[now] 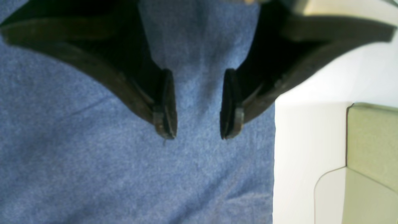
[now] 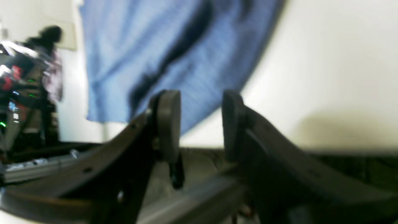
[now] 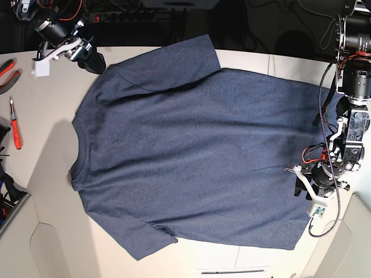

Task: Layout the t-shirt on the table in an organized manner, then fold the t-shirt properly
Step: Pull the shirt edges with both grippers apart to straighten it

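Observation:
The navy-blue t-shirt (image 3: 191, 156) lies spread flat on the white table (image 3: 52, 174), collar to the left and hem to the right in the base view, with no lettering showing. My left gripper (image 3: 297, 184) hovers over the hem at the right. In the left wrist view it (image 1: 198, 133) stands open above the blue fabric (image 1: 93, 155), nothing between its fingers. My right gripper (image 3: 95, 61) is at the far left corner, just off the upper sleeve. The blurred right wrist view shows it (image 2: 200, 124) open and empty, the t-shirt (image 2: 174, 56) beyond it.
A red-handled screwdriver (image 3: 15, 130) and red pliers (image 3: 6, 68) lie at the table's left edge. Cables and a power strip (image 3: 133, 14) run along the back. A pale green panel (image 1: 373, 140) sits past the shirt's edge. The table has a cut-out corner (image 3: 52, 249).

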`<state>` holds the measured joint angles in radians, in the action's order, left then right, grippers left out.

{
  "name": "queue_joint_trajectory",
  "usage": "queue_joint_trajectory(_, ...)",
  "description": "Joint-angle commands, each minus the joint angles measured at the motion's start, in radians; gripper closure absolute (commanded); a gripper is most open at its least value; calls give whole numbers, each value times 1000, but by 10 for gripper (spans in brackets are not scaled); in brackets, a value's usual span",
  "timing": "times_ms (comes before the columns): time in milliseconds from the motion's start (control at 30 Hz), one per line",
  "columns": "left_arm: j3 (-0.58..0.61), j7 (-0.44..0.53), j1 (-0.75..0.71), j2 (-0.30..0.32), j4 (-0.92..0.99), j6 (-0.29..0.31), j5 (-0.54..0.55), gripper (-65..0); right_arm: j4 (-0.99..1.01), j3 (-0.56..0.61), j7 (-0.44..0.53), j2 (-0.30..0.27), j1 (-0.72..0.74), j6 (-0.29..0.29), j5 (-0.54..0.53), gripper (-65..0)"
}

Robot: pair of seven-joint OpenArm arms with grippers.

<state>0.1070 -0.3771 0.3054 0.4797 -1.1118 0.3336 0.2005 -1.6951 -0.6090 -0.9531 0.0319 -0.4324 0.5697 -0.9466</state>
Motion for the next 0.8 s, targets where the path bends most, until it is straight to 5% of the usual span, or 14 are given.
queue_joint_trajectory(0,-6,21,24,14,-17,-8,6,-269,-14,3,18,0,3,12,-17,-225)
queue_joint_trajectory(767,-6,43,21,2,-16,-7,5,-269,206,26,142,5,58,11,16,-206)
